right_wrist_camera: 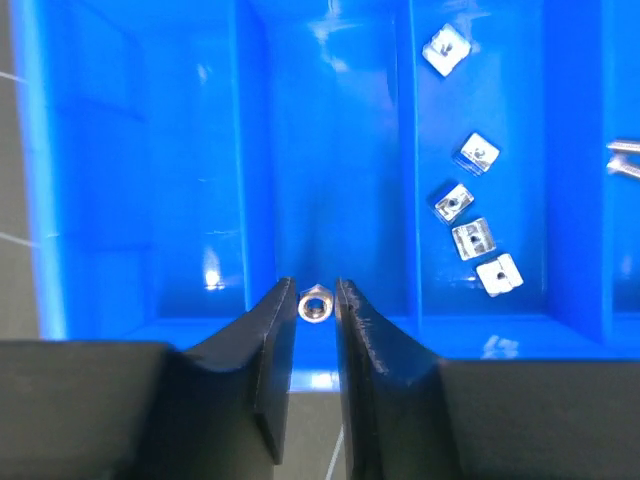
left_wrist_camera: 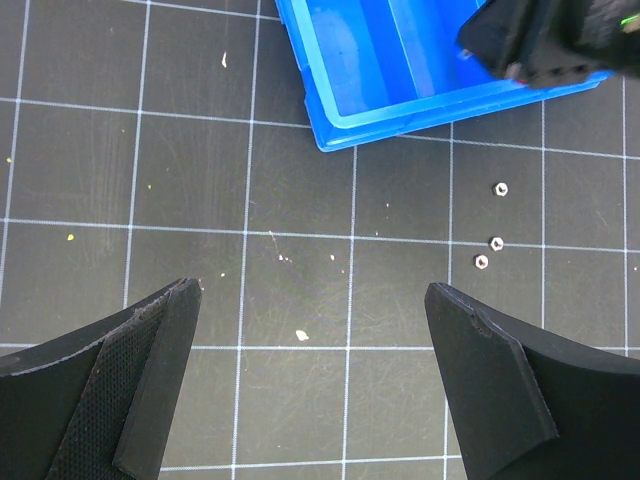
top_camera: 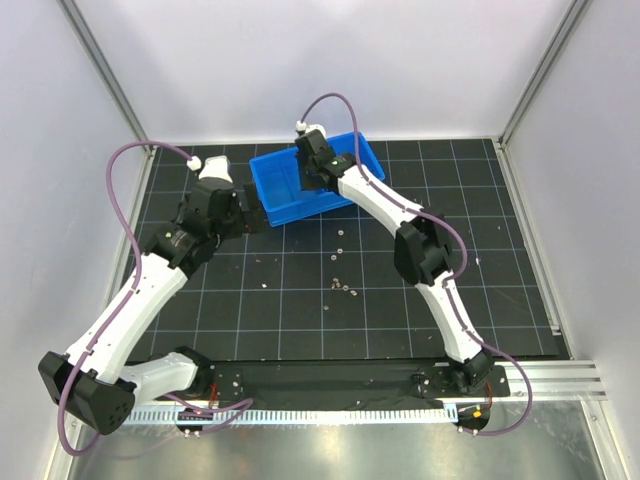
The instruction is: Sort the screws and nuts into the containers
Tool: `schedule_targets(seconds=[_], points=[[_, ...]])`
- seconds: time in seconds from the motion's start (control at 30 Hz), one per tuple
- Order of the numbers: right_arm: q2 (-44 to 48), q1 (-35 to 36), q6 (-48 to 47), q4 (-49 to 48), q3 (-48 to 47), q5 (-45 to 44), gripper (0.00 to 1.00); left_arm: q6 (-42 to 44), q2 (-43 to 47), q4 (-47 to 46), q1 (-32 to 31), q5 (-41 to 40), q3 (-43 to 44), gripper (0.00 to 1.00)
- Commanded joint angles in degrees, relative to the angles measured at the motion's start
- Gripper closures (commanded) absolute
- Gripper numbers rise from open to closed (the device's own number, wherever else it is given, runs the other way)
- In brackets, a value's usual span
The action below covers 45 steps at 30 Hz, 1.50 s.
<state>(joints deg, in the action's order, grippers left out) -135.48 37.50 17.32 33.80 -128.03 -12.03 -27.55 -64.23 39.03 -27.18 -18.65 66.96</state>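
The blue tray stands at the back middle of the mat. My right gripper hangs over it. In the right wrist view its fingers are shut on a small hex nut above the near end of the tray's second compartment. The compartment to the right holds several square nuts. A screw shows in the far right one. My left gripper is open and empty above the mat, just left of the tray's corner. Loose nuts lie on the mat nearby.
More small silver parts lie scattered on the black grid mat in front of the tray. The right arm's wrist crosses the tray's edge in the left wrist view. White walls enclose the mat on three sides.
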Motion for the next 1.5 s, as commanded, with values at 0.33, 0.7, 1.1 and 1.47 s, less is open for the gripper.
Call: schedule_targets(seconds=[0.33,0.7,1.1,1.47], points=[[14.87,-0.14,-1.59,3.2,3.55,-3.33,0.23,1.88,0.95,-2.28,0.64,7.02,0.37,0.0],[49.83,-15.95,8.34,-4.0,52.15,-5.46,0.01,0.22,-8.52,-6.68,-6.28,14.36,0.01,0.03],[60.42,-20.8,8.87,-6.12,69.49,-9.86,0.0,-7.96,-39.28,-6.68,-20.28,-2.77,20.38,0.12],[61.83,-20.97,7.02,-6.55,71.16,-9.41,0.0,-8.92,-55.3,-5.01,-21.42,-10.96,32.26,0.2]])
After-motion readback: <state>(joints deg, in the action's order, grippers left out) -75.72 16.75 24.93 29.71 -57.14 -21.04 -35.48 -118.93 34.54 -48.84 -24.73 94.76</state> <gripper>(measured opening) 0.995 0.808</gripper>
